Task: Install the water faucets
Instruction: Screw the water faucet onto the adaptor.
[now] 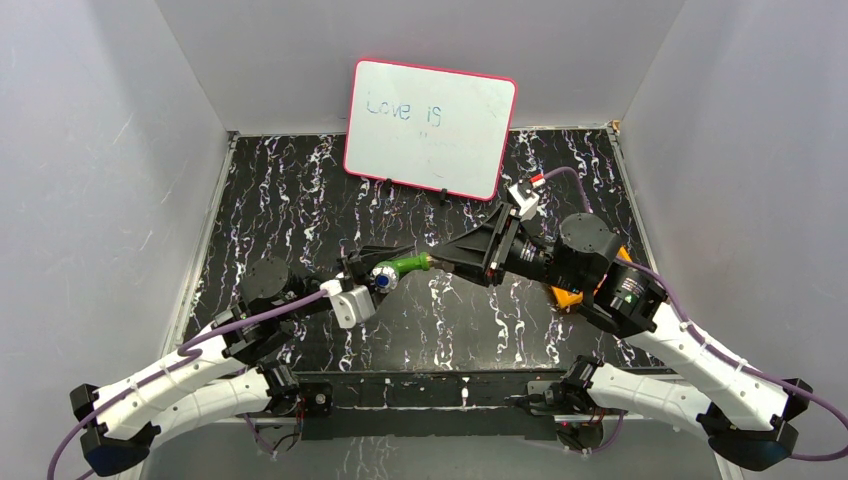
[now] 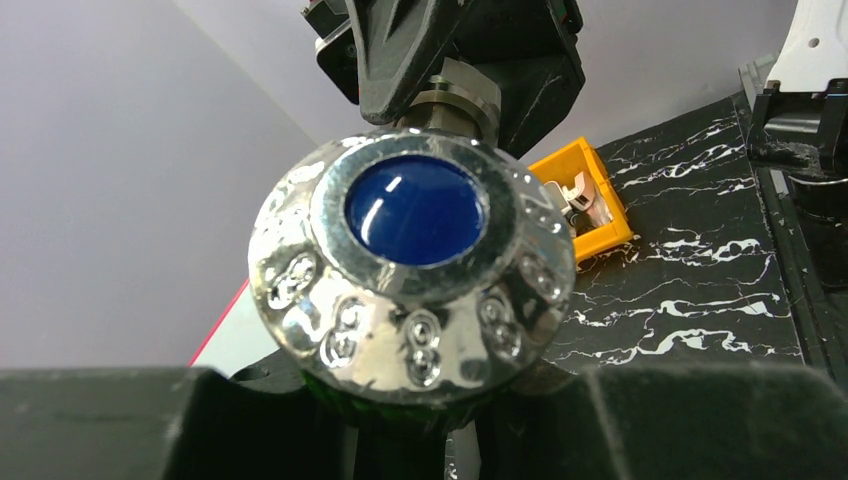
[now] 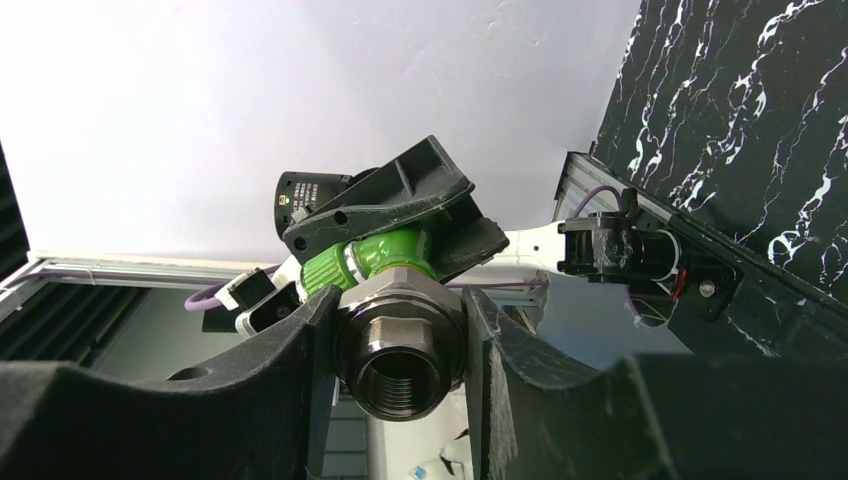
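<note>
Above the worktop (image 1: 300,200), the left gripper (image 1: 370,272) has its jaws tight on the green tap (image 1: 405,266) beside the knob (image 2: 412,270); the right gripper (image 1: 442,263) has its jaws clamped round the threaded fitting (image 3: 400,345).

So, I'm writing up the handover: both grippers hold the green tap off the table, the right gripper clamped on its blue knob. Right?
Not quite. The right gripper is clamped on the silver threaded fitting, as the right wrist view shows; the blue knob sits at the left gripper's end. Both do hold the green tap off the table.
</note>
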### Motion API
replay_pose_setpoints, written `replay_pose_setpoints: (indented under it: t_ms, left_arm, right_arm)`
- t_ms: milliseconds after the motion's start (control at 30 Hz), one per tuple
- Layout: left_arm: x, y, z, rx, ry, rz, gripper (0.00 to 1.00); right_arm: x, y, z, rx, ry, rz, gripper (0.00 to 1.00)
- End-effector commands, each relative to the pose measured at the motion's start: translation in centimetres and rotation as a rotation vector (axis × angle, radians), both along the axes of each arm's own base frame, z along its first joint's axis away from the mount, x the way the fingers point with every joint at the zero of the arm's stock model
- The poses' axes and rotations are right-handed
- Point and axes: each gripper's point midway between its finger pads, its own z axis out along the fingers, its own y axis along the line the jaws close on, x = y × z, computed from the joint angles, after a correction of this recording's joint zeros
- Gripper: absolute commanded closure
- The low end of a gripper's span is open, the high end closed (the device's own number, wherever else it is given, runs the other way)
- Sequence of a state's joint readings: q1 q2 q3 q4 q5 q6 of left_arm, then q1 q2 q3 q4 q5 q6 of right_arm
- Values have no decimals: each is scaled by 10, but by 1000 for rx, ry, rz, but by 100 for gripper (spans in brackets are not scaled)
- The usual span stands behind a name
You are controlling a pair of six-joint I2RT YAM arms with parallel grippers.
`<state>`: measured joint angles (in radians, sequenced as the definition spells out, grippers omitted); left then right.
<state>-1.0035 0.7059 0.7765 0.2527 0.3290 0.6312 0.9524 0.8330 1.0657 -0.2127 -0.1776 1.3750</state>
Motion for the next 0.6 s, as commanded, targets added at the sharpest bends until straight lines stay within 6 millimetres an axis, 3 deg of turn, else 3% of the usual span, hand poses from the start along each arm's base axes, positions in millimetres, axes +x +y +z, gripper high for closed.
replay_pose_setpoints:
  t_ms: [0, 400, 567]
  left_arm:
    - [-19, 7, 35, -101, -74, -63, 100]
    - [-21, 3, 25, -68, -54, -84, 100]
    - [-20, 6, 27, -79, -42, -71, 100]
  right_arm:
    - [8, -5, 23, 69, -80, -54, 54]
    - [5, -7, 37, 85, -155, -47, 32]
    - [10, -10, 33, 46, -181, -76, 26]
